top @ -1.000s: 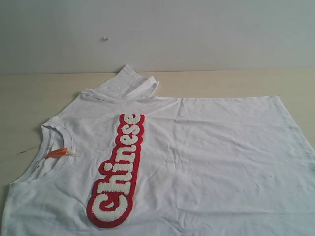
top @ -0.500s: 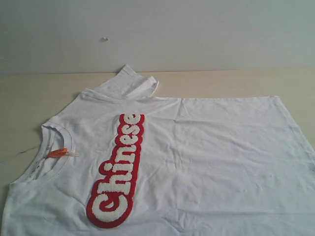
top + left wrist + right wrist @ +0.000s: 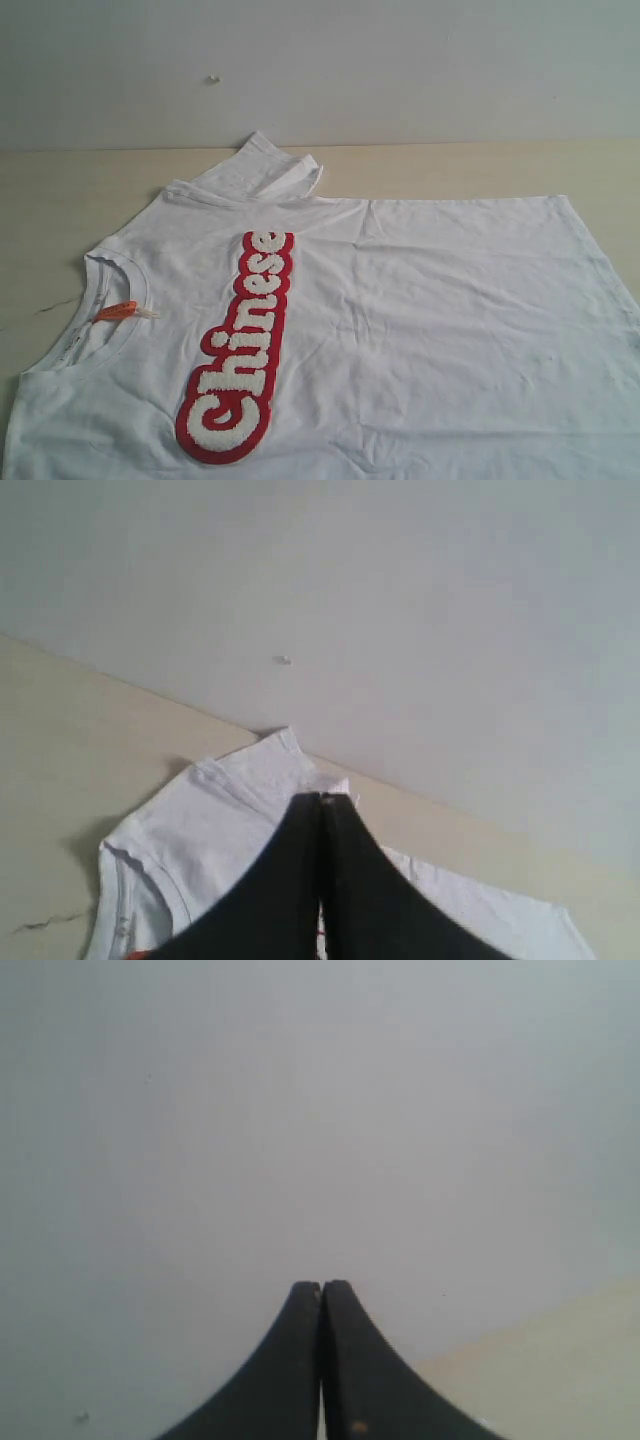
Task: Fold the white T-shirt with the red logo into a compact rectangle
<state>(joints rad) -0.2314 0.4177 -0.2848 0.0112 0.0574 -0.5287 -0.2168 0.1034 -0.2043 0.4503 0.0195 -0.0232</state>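
Observation:
The white T-shirt (image 3: pixel 420 320) lies spread flat on the table, collar with its orange neck tag (image 3: pixel 115 311) at the left, hem toward the right. The red logo (image 3: pixel 238 345) with white "Chinese" letters runs along the chest. One sleeve (image 3: pixel 265 170) is folded over at the far edge. Neither gripper shows in the exterior view. In the left wrist view my left gripper (image 3: pixel 321 798) is shut and empty, held high over the table, facing the wall. My right gripper (image 3: pixel 321 1285) is shut and empty, facing the wall.
The pale wooden table (image 3: pixel 60 200) meets a grey-white wall (image 3: pixel 400 70) at the back. The shirt runs off the exterior view's near edge and right edge. A thin thread (image 3: pixel 40 311) lies on the table left of the collar.

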